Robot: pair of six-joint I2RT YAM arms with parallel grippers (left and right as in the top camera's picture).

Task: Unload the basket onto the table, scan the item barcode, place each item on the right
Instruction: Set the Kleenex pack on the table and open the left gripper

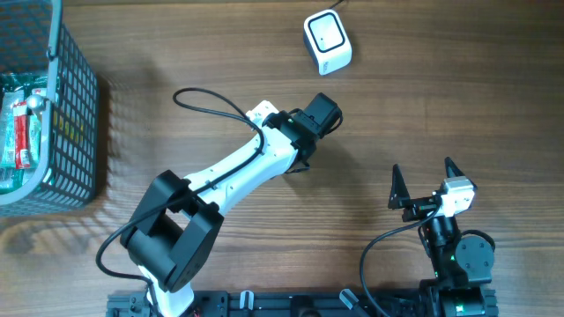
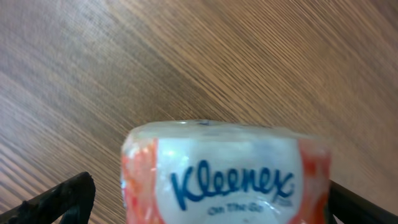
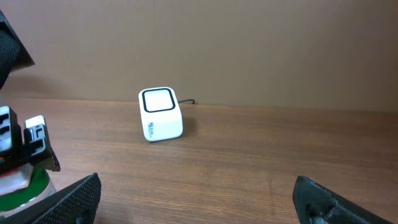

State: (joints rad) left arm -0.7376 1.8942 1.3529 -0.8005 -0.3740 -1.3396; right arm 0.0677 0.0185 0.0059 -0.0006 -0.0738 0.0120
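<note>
**Tissue pack between spread left fingers, scanner well apart**

The pack [image 2: 224,180] is a small soft pack of tissues in clear shiny wrap; its middle is white with blue "Kleenex" script and a smaller line of print below it, too blurred to read for certain; both ends are orange-red; no barcode shows on the face turned to the left wrist camera. It sits low in that view, over the wood of the table [image 1: 441,88]; whether it rests on the wood I cannot tell. The left gripper [image 2: 210,190] has its fingers spread wide to either side of the pack; the left finger [image 2: 65,199] stands clear of it, with wood showing in the gap; the other finger [image 2: 360,205] is just beside the pack's orange end, and touch cannot be told. From overhead the pack is hidden under the left arm, which reaches to mid-table, near the scanner [image 1: 327,41] but apart from it.

Count: one pack in the gripper; one scanner, a white cube with a dark-framed window on top and a cable behind; one wire basket [image 1: 79,114] at the left edge, holding several packets too crowded to number; two arms. The right gripper [image 1: 423,172] hangs near its base with its fingers wide apart and nothing between them.
</note>
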